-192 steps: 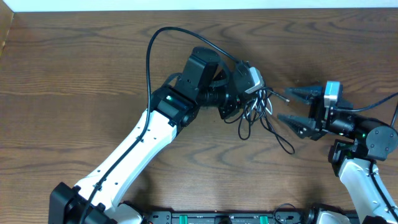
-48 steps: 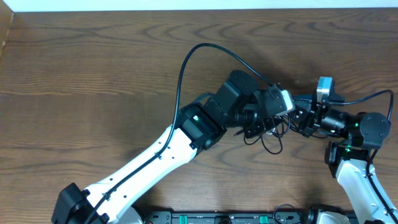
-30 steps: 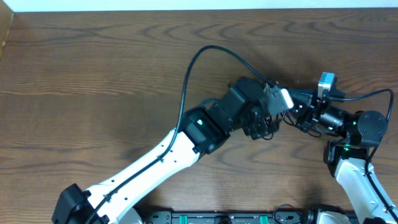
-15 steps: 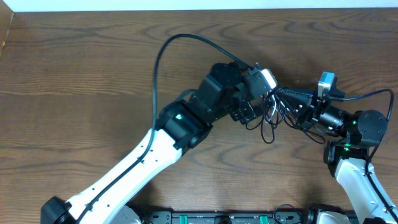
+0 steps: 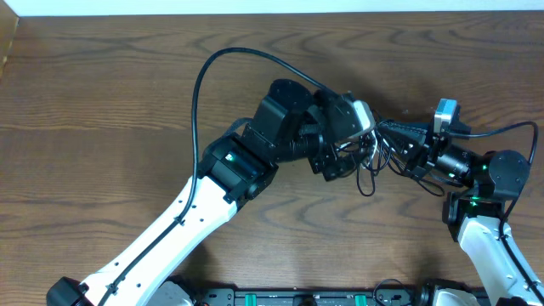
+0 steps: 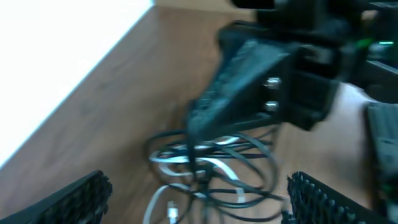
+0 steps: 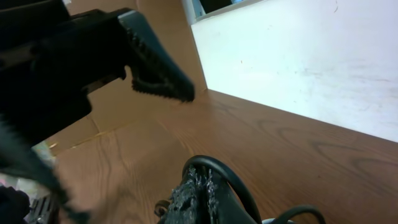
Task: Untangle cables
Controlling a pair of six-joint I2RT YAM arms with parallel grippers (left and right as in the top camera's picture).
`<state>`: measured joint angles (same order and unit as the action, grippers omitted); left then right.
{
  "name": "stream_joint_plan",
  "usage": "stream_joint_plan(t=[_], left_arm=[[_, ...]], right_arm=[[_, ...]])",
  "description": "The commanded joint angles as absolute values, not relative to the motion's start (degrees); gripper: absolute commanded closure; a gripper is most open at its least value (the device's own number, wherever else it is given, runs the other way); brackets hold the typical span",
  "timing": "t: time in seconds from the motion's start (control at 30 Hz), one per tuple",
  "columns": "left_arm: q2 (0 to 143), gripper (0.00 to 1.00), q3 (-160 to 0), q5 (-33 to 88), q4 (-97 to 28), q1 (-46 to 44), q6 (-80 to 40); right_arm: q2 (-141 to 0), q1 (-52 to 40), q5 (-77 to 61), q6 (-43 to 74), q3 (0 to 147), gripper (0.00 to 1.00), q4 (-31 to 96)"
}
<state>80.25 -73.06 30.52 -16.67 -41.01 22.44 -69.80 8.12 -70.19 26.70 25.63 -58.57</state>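
Note:
A tangle of thin black cables (image 5: 366, 174) with one short white cable (image 6: 214, 167) hangs above the brown table, between the two arms. My right gripper (image 5: 387, 140) is shut, and a black cable (image 7: 231, 176) loops over its closed tip (image 7: 200, 190). In the left wrist view that right gripper (image 6: 194, 126) pinches the upper strands of the tangle. My left gripper (image 6: 199, 205) stands wide open just left of the tangle, its two fingers (image 6: 81, 193) on either side of the cables and apart from them. The white cable's end hangs between them.
The left arm's thick black cord (image 5: 223, 61) arches over the table behind its wrist. A white wall (image 7: 298, 62) runs along the table's far edge, and a brown board (image 7: 99, 124) stands at the far left corner.
My open left gripper has drawn back to the left, away from the right gripper, uncovering the tangle. The right gripper has shut and stayed in the same spot.

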Motion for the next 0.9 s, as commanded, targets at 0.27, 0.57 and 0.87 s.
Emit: stream_joint_plan(t=[0.27,0.57,0.87], left_arm=[[84.0,0.19,-73.4,36.9,-16.6,-40.8,21.5],[86.9,0.54,-73.4,36.4,-16.1,-40.8,21.5],[87.1,0.6,-73.4,36.5,-14.9,-40.8,21.5]], right_arm=[[-69.8,8.6,-70.7,26.1,26.4,0.99,-59.2],[-69.8,8.5,-71.6,26.1,26.4,0.99,-59.8],[-69.8,8.5,-72.6,26.1,26.4,0.99,-59.8]])
